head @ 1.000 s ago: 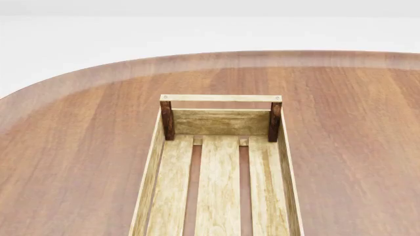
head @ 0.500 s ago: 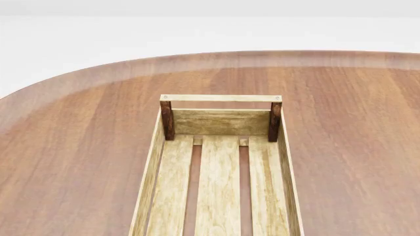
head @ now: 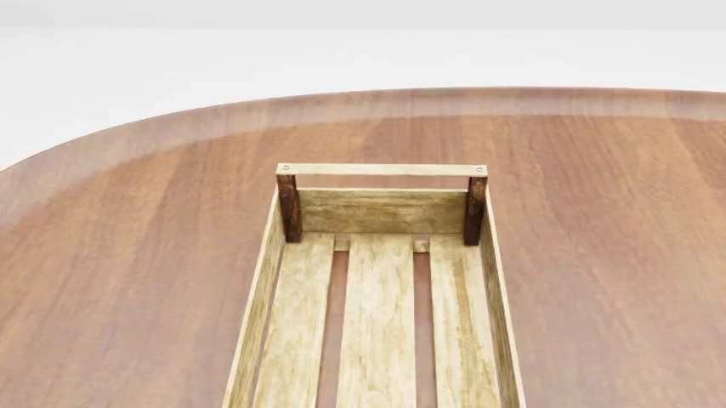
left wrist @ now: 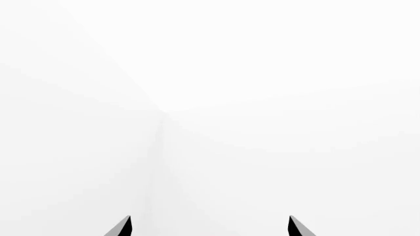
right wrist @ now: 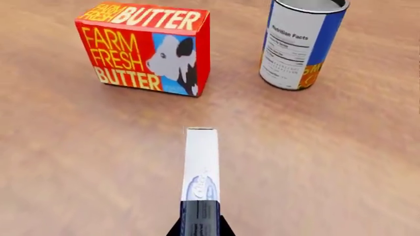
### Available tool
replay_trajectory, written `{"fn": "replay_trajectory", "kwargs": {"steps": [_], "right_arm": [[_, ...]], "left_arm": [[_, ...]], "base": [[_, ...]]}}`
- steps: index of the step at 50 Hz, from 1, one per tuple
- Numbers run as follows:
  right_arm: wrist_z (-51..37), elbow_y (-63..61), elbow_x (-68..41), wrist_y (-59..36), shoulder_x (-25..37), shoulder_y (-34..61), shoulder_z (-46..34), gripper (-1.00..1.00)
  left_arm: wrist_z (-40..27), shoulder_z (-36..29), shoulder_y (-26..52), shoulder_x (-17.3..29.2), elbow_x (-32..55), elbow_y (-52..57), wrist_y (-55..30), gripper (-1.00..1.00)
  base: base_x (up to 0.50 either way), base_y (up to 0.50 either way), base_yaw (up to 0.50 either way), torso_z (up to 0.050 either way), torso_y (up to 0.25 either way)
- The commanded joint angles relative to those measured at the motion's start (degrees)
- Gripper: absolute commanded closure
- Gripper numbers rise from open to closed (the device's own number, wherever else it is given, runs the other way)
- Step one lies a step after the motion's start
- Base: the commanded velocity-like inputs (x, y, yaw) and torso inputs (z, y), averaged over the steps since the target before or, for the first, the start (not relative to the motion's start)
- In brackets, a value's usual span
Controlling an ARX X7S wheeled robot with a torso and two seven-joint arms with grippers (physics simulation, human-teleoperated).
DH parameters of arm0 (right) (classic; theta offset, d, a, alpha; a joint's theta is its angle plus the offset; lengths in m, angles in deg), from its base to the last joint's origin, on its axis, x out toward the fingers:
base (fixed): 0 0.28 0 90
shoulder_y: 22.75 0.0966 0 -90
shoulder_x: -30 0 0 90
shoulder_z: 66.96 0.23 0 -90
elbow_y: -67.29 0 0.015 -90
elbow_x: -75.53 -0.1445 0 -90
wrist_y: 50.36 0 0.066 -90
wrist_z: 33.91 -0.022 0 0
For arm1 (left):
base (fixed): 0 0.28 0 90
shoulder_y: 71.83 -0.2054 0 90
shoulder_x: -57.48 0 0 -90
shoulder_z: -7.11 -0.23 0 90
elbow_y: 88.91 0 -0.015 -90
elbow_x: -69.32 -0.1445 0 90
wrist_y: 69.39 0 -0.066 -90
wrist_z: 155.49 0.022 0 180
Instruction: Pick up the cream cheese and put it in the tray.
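The cream cheese, a thin white-grey box with a blue logo, is seen edge-on in the right wrist view. My right gripper is shut on its near end, a dark finger on each side, and holds it over the wooden table. The tray, a long light-wood slatted crate with dark corner posts, fills the lower middle of the head view and holds nothing. My left gripper is open, its two dark fingertips wide apart, facing only blank white. Neither gripper shows in the head view.
In the right wrist view a red-orange butter box stands on the brown table beyond the cream cheese. A blue-orange can stands beside it. The table's curved far edge meets a white floor.
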Motion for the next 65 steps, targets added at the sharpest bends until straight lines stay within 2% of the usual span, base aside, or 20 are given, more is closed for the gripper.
{"fn": "replay_trajectory", "kwargs": {"steps": [1,11,30,38,46,55,65], "right_arm": [[-3.41,-18.17,2.75,-2.50,0.43,-5.86,-2.13,1.00],[-6.61,-27.77,7.22,-3.00,1.30,-8.78,-4.53,1.00],[-11.20,-44.00,17.10,-10.02,7.15,-9.69,-10.64,1.00],[-10.73,-48.52,18.43,-17.11,10.80,-5.36,-14.11,1.00],[-9.31,-50.95,19.00,-20.05,13.76,-1.53,-16.44,1.00],[-6.17,-53.49,18.87,-27.10,17.24,9.26,-23.05,1.00],[-1.41,-52.14,18.30,-29.82,19.65,18.32,-29.21,1.00]], "left_arm": [[-0.19,0.15,-0.14,0.08,0.06,0.28,-0.21,-1.00],[-0.75,0.85,-0.62,0.17,0.05,0.57,-0.06,-1.00],[-1.05,0.98,-0.62,0.38,-0.03,0.40,0.13,-1.00],[-1.22,1.12,-0.68,0.42,-0.06,0.55,0.10,-1.00],[-1.48,1.29,-0.66,0.36,-0.07,0.49,0.00,-1.00],[-1.43,1.08,-0.37,0.54,0.25,0.28,-0.06,-1.00],[-1.38,0.87,-0.31,0.68,0.33,0.31,-0.12,-1.00]], "base": [[0.00,0.00,0.00,0.000,0.000],[0.00,0.00,0.00,0.000,0.000],[0.00,0.00,0.00,0.000,0.001],[0.00,0.00,0.00,0.000,0.000],[0.00,0.00,0.00,0.000,0.000],[0.00,0.00,0.00,0.000,0.001],[0.00,0.00,0.00,0.000,0.000]]}}
